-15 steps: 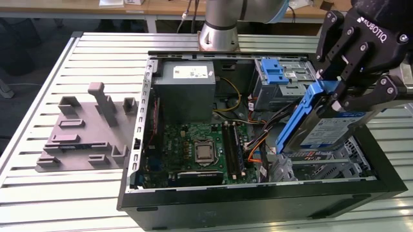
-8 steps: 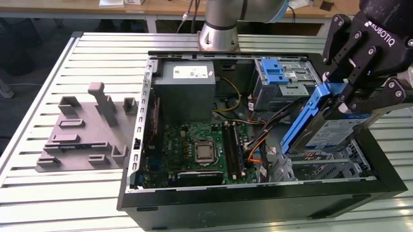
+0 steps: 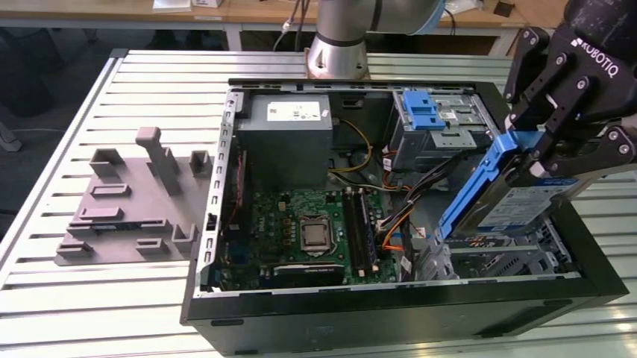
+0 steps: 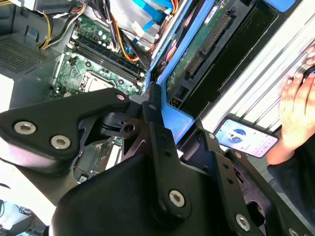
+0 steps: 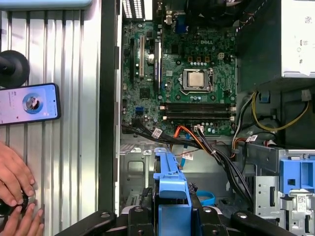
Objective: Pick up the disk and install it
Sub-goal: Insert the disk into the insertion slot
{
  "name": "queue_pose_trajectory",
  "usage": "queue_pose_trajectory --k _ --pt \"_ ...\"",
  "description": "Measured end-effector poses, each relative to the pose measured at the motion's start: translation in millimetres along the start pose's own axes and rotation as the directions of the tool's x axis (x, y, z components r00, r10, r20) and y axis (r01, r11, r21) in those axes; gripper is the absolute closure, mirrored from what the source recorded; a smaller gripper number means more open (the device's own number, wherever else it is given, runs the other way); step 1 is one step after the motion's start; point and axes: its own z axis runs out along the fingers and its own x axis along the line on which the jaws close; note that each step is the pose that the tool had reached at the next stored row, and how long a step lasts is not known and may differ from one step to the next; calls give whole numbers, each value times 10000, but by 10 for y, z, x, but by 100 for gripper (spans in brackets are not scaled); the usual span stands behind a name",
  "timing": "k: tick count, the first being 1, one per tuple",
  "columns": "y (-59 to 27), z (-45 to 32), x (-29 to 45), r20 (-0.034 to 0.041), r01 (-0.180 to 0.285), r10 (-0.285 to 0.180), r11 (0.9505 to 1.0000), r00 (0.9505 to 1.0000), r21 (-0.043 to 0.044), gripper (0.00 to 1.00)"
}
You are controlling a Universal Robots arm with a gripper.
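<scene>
Black matte gripper (image 3: pixel 542 160) fingers clamped on the disk (image 3: pixel 518 201): flat silver slab in a glossy blue plastic bracket, held tilted on edge above the open case's (image 3: pixel 398 298) bare-metal drive bay, at the exterior view's right. Green motherboard (image 3: pixel 309 231) lies beside.

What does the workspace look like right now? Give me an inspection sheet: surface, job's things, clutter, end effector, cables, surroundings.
Surface: ribbed metal table carrying an open computer case.
Job's things: the disk in its blue bracket is held tilted above the case's drive bay at the exterior view's right, not seated.
Clutter: grey plastic holder with upright posts beside the case; a phone lies on the table.
End effector: the end effector is shut on the disk.
Cables: bundled wires cross the motherboard toward the bay.
Surroundings: a person's hand rests on the table near the phone.
</scene>
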Motion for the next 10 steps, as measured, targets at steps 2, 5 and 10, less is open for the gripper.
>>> queue_pose_trajectory --k 2,5,10 --pt "-13 6 1 -2 0 0 10000 10000 0 64" --pt "-33 17 4 1 0 0 10000 10000 0 64" --pt "-49 35 16 0 -1 1 10000 10000 0 64"
